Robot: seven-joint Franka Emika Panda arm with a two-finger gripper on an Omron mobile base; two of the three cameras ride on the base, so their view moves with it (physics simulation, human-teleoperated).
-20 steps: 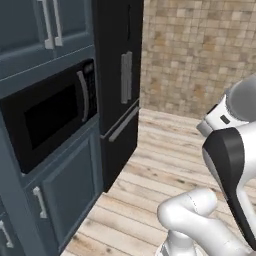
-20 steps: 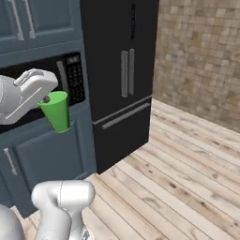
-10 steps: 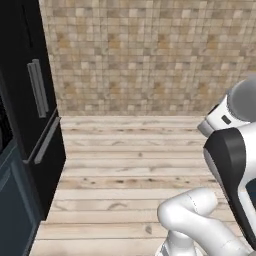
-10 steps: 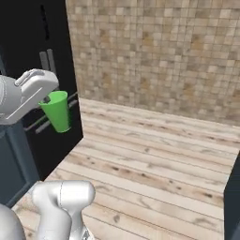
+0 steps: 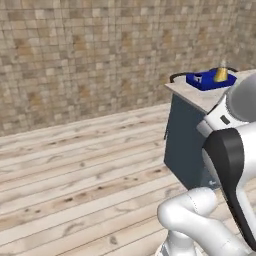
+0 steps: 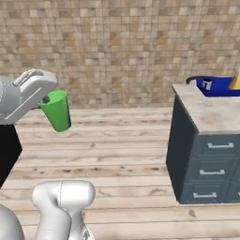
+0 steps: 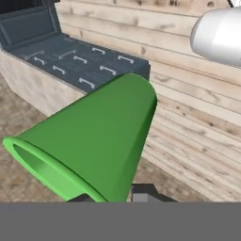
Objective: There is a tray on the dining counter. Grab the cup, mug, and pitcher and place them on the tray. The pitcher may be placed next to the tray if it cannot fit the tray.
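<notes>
Beige marbled stone tops the dining counter (image 6: 206, 110), which stands on a dark blue base with several columns of drawer fronts over pale plank flooring, a mottled tan tile wall (image 6: 117, 42) running behind it. Seen from my left base camera, the same dining counter (image 5: 200, 95) shows its near corner at the right, the tile wall (image 5: 100, 55) filling the background beyond it.

On the counter's far end rests the tray (image 6: 213, 88), deep blue with a low rim; my left base camera picks the tray (image 5: 206, 81) up at the counter's back edge. An orange-yellow shape on the tray in both base views is the lower part of the pitcher (image 5: 221, 74), though its glass neck is too faint to make out; from the right camera the pitcher (image 6: 236, 82) is cut off by the frame edge. A small white object with a dark mark at the tray's left end is too small for me to identify.

Well apart from the counter, over open floor, my gripper (image 6: 46, 99) is clamped on the rim of the cup (image 6: 56, 110), a bright green tapered tumbler held upright in the air. My hand camera looks along the cup (image 7: 94, 141), its rim nearest my dark fingertips (image 7: 146, 192) and its base pointing toward the counter's drawers.
</notes>
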